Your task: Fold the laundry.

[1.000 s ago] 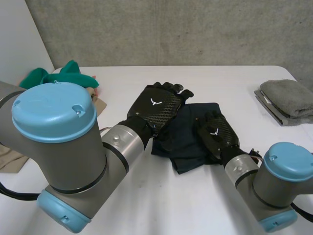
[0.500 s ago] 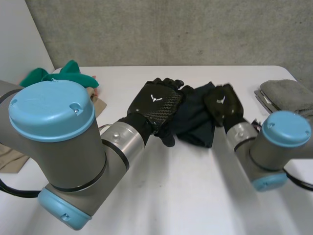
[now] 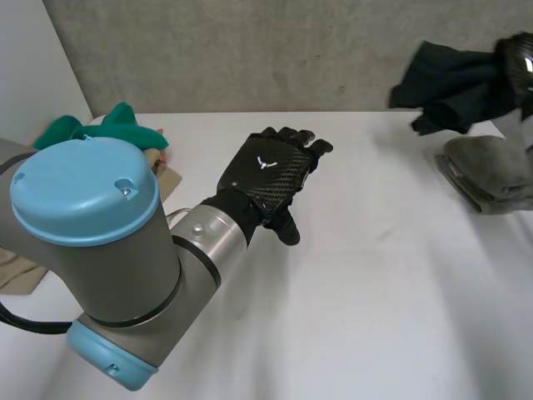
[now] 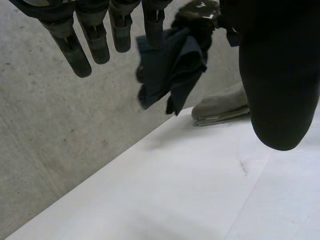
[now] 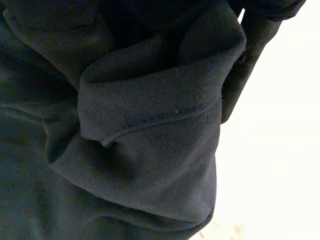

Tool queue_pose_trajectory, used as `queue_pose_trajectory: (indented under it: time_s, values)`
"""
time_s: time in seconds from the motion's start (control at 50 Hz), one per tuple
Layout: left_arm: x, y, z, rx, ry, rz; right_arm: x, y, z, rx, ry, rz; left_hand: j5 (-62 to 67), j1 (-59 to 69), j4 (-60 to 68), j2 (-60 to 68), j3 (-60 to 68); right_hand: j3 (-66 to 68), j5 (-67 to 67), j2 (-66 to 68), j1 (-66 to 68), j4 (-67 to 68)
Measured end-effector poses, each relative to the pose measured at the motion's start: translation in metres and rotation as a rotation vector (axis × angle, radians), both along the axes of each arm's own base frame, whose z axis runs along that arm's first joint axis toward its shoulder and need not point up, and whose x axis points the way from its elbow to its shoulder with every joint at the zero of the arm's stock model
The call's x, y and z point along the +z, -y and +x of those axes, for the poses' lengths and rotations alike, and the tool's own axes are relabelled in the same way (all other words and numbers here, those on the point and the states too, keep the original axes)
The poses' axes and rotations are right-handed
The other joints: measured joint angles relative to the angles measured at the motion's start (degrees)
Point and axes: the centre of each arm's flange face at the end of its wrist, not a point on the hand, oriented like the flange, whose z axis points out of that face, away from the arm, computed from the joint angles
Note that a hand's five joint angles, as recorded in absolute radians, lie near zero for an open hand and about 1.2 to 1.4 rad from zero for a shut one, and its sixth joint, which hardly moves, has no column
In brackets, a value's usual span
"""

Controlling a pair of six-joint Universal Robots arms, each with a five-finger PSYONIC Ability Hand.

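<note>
A dark navy cloth (image 3: pixel 450 87) hangs bunched in the air at the table's far right, held up by my right hand (image 3: pixel 520 62), which is shut on it. The right wrist view has the gathered folds of that cloth (image 5: pixel 150 130) pressed under the palm. Seen past my left hand's fingertips, the cloth (image 4: pixel 172 70) dangles from the right hand (image 4: pixel 200 10) above a folded grey stack (image 4: pixel 222 107). My left hand (image 3: pixel 268 177) hovers palm down above the middle of the white table (image 3: pixel 350 275), fingers (image 4: pixel 97 40) straight and holding nothing.
A folded grey stack (image 3: pixel 491 171) sits at the table's right edge, below the hanging cloth. Green cloth (image 3: pixel 104 129) is heaped at the far left, and beige cloth (image 3: pixel 17 271) lies at the left edge. A concrete wall stands behind the table.
My right hand closed on the dark cloth, pulled it off the table from beside my left hand and carried it up and to the far right. The left hand barely moved.
</note>
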Motion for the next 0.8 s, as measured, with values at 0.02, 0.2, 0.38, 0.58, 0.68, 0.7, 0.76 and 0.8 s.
queue_pose_trajectory:
  time_s: [0.02,0.2,0.38,0.58,0.68,0.7,0.76,0.8]
  values:
    - [-0.001,0.0,0.0,0.0,0.002,0.002,-0.006,0.007,-0.011,-0.014,0.0,0.003,0.0,0.0,0.0,0.0,0.0,0.07,0.0,0.0,0.0,0.03]
    - [-0.005,-0.002,0.001,-0.002,0.012,0.012,-0.082,0.034,-0.088,-0.064,-0.043,0.106,0.0,0.0,0.0,0.0,0.0,0.43,0.0,0.0,0.0,0.24]
    - [-0.005,-0.004,0.001,-0.008,0.011,0.011,-0.125,0.026,-0.098,-0.023,-0.114,0.2,0.0,0.0,0.0,0.0,0.0,0.43,2.33,0.0,0.0,0.24]
    - [-0.007,-0.007,0.001,-0.011,0.016,0.016,-0.137,0.011,-0.111,-0.073,-0.208,0.249,0.0,0.01,0.0,0.0,0.0,0.14,2.7,-0.04,0.0,-0.28]
    - [-0.006,-0.007,0.001,-0.011,0.014,0.015,-0.128,0.006,-0.129,-0.114,-0.216,0.254,0.0,0.0,0.0,0.0,0.0,-19.2,-15.96,-19.02,-9.76,-20.7]
    - [-0.006,-0.007,0.001,-0.011,0.013,0.014,-0.121,0.004,-0.136,-0.13,-0.214,0.251,0.0,0.0,0.0,0.0,0.0,-32.85,-30.08,-32.29,-24.2,-34.54]
    - [-0.006,-0.007,0.001,-0.011,0.011,0.012,-0.106,-0.001,-0.149,-0.158,-0.207,0.255,0.0,0.0,0.0,0.0,0.0,-50.79,-47.05,-50.26,-40.6,-52.04]
    - [-0.005,-0.007,0.001,-0.01,0.011,0.011,-0.096,-0.005,-0.154,-0.171,-0.203,0.264,0.0,0.0,0.0,0.0,0.01,-54.69,-50.96,-53.59,-42.81,-56.11]
